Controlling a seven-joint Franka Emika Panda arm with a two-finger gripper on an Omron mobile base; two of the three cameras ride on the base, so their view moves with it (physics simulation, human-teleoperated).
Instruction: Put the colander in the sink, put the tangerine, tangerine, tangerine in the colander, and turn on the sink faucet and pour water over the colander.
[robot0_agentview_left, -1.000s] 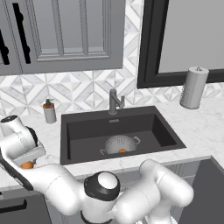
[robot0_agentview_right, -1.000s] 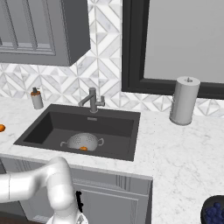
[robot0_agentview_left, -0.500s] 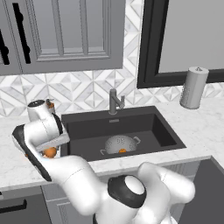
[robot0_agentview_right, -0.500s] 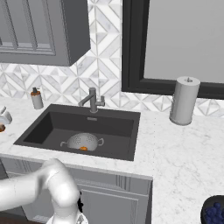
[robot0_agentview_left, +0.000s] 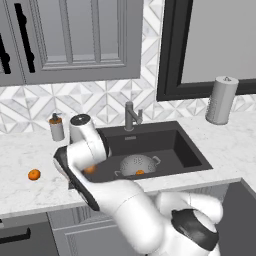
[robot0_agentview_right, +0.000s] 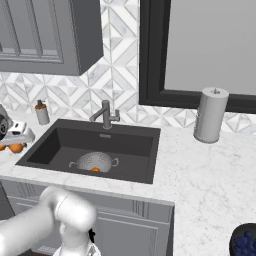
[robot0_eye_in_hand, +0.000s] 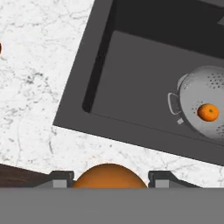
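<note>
Left to right: a loose tangerine (robot0_agentview_left: 34, 174) on the left counter (robot0_agentview_left: 30, 150); the gripper (robot0_eye_in_hand: 108, 178) clamped on a second tangerine (robot0_eye_in_hand: 109, 176) near the sink's (robot0_agentview_left: 187, 150) left rim; the colander (robot0_agentview_left: 137, 165) on the sink floor, holding a third tangerine (robot0_eye_in_hand: 208, 112).

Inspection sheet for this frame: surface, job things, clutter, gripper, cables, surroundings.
Surface: white marble counter around the sink.
Job things: colander in the sink, one tangerine inside; another tangerine on the counter; faucet with no water seen.
Clutter: soap bottle, paper towel roll, bowl of dark fruit.
Gripper: gripper shut on a third tangerine.
Cables: nothing seen.
Surroundings: grey cabinets, tiled backsplash, window.
</note>
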